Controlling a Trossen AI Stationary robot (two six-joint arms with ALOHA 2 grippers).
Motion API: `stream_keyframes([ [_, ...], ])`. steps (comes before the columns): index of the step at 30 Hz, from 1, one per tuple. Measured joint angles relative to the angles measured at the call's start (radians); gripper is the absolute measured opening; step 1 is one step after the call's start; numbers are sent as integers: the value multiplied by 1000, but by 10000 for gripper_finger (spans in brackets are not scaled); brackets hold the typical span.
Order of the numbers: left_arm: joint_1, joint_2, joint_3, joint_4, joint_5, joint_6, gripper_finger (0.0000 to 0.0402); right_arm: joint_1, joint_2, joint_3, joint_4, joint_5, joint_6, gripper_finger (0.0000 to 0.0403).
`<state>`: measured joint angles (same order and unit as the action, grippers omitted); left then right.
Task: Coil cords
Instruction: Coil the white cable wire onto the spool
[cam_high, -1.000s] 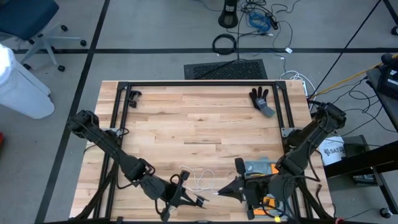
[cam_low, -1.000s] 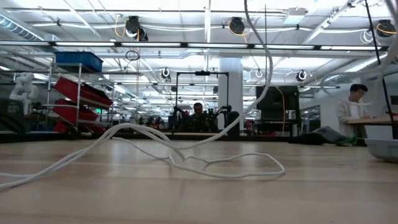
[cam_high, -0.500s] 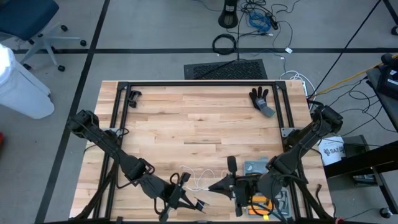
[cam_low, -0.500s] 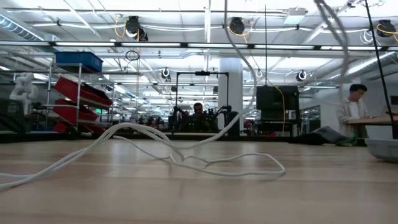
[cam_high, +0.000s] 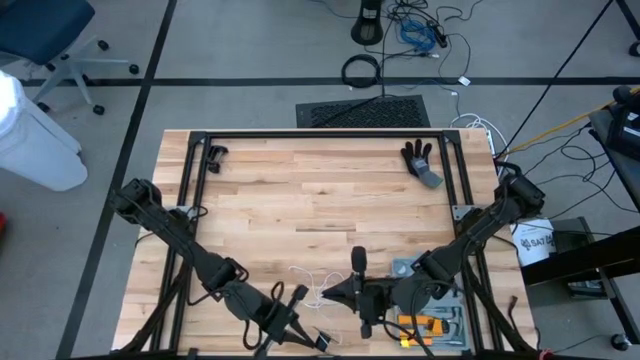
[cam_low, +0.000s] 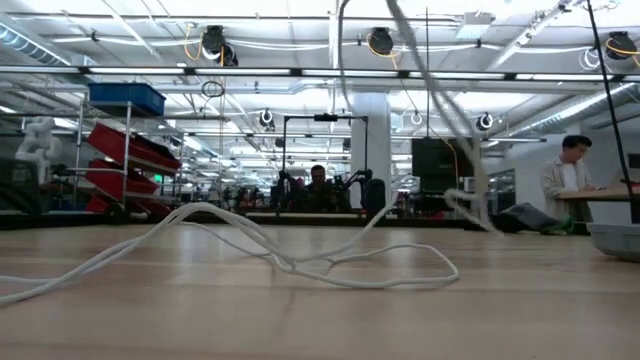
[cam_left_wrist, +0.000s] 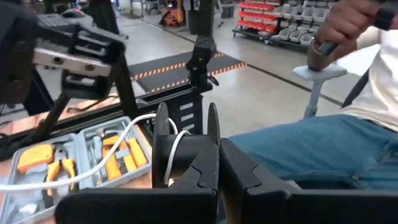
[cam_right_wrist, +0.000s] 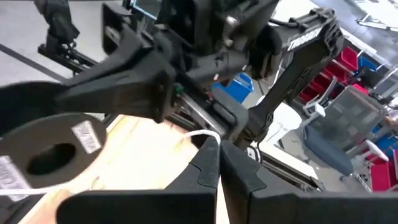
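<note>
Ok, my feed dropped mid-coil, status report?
Left gripper shut on reel at the near edge. Right gripper shut on white cord beside it. Slack cord lies loose on the table. Nothing blocking.

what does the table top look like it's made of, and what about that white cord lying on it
Table top: looks like pale wood, butcher-block style, with visible plank strips and grain and a matte finish. White cord: probably smooth plastic-coated cable, thin and limp, lying in loose loops.
</note>
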<state>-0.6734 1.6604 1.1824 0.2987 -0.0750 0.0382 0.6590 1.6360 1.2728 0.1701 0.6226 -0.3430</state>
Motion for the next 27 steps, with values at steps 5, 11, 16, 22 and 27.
stream_keyframes([
  [5,-16,1,0,51,4,53,2,-12,19,0,-2,-40,14,0],
  [11,-36,0,0,133,62,172,2,-19,19,0,-2,-86,17,0],
  [16,-56,0,0,198,74,235,2,-19,19,0,-2,-181,28,0],
  [22,-62,-1,0,181,13,239,2,-11,14,0,-9,-180,38,0],
  [27,-73,-33,0,96,-151,238,2,1,-13,0,-115,-177,64,0],
])
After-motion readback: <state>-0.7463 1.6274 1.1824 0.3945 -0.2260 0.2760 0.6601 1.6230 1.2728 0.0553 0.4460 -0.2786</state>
